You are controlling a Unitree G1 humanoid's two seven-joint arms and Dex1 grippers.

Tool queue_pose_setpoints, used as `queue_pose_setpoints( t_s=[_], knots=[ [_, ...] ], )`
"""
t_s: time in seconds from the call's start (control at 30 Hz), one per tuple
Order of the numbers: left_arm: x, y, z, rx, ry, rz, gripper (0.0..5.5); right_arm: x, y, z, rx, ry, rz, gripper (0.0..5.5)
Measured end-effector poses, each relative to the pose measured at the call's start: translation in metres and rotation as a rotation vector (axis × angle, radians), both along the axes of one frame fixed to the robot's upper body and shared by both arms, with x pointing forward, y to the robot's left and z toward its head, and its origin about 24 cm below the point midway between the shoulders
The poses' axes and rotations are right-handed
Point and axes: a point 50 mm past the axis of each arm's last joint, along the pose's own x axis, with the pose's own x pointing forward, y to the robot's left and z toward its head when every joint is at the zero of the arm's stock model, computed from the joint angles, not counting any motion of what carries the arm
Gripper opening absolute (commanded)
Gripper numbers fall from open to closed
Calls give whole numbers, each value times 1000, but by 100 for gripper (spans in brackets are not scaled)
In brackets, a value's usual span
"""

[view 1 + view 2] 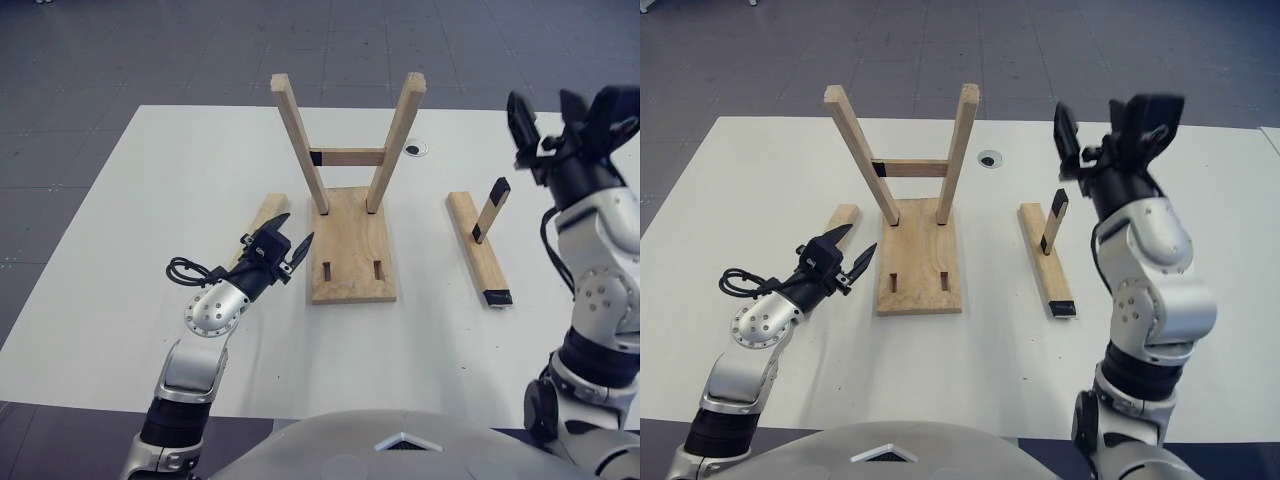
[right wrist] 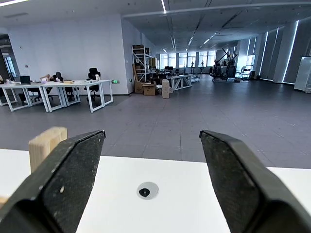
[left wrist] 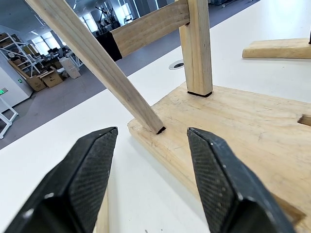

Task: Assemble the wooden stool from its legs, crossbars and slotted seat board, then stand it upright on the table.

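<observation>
Just beside the left gripper (image 1: 299,226), seat board (image 1: 352,255).

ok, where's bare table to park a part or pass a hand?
Free: table left of the loose leg; strip between seat board and leg-with-crossbar piece; near edge in front of the board. Crowded: board's left edge, where loose leg and left hand sit close.

Seat board (image 1: 352,245) and legs (image 1: 296,140) are pale grainy wood, with black bands at the crossbar (image 1: 347,157) and loose leg (image 1: 478,250) ends. Worktop (image 1: 150,200) is plain white, floor (image 1: 120,50) dark grey tiles, jaws black.
</observation>
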Motion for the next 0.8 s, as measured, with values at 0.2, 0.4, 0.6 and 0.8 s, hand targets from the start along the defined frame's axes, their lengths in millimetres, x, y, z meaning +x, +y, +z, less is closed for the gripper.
queue_pose_setpoints(
  t_s=[0.2,0.4,0.6,0.8],
  knots=[
    [0,-2,0,-7,-2,2,265,24,-1,-24,46,144,-26,272],
    [0,-2,0,-7,-4,3,265,31,7,-34,56,191,-22,225],
    [0,-2,0,0,-6,3,265,36,8,-36,59,196,-33,225],
    [0,-2,0,1,-6,3,265,32,20,64,141,-194,39,225]
  ],
)
